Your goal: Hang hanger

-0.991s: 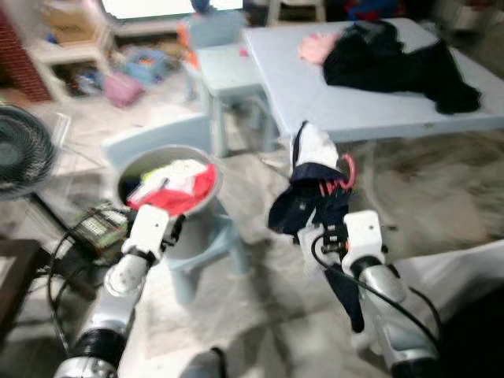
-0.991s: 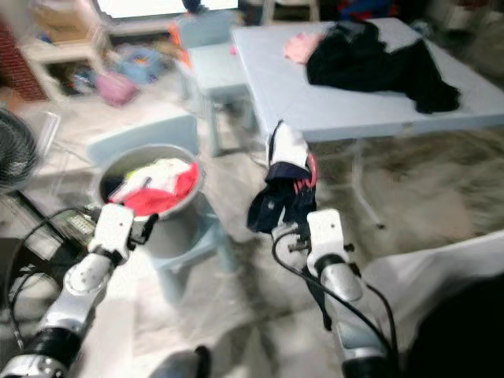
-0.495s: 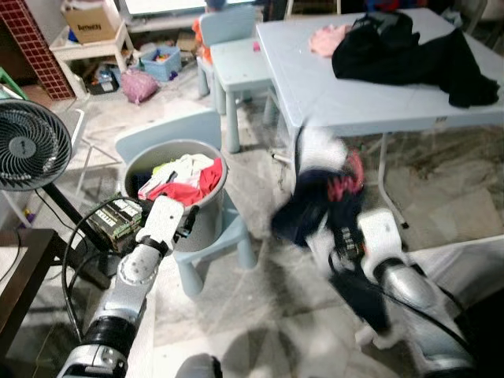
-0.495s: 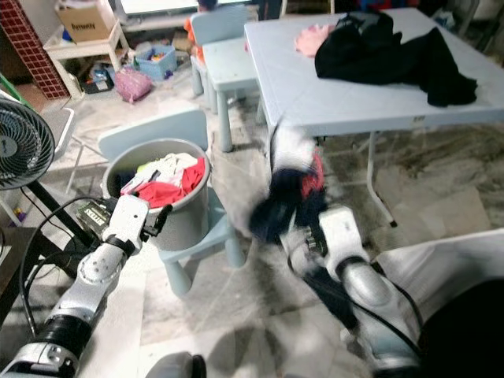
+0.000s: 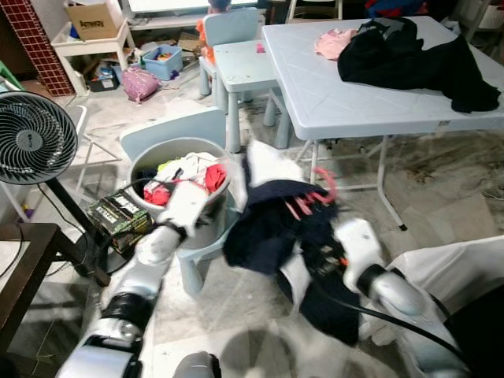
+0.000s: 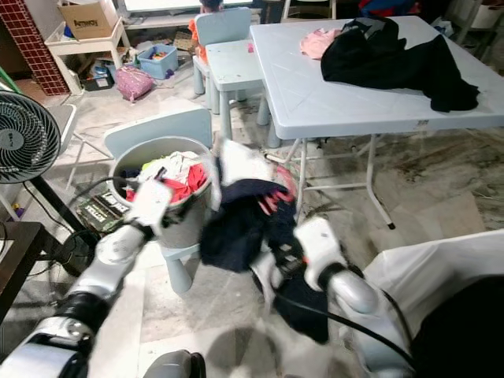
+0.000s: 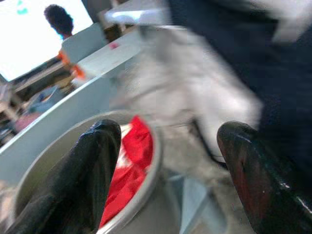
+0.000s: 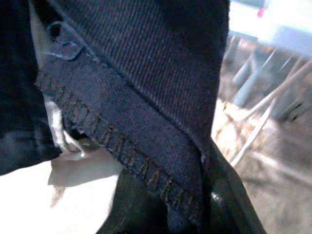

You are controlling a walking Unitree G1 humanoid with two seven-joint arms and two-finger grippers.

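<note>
Grey laundry bucket (image 5: 206, 224) is sitting on a small blue chair (image 5: 201, 260), a fan (image 5: 31, 138) standing to its left, a pale table (image 5: 346, 98) behind it carrying black clothes (image 5: 409, 59).

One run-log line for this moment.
right tool: shut on dark garment with pink hanger | left tool: open, over laundry bucket | hanger: not yet hung

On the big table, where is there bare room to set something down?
The table's near and left part is bare, from the front edge up to the black clothes and pink cloth. Its far right is crowded.
</note>
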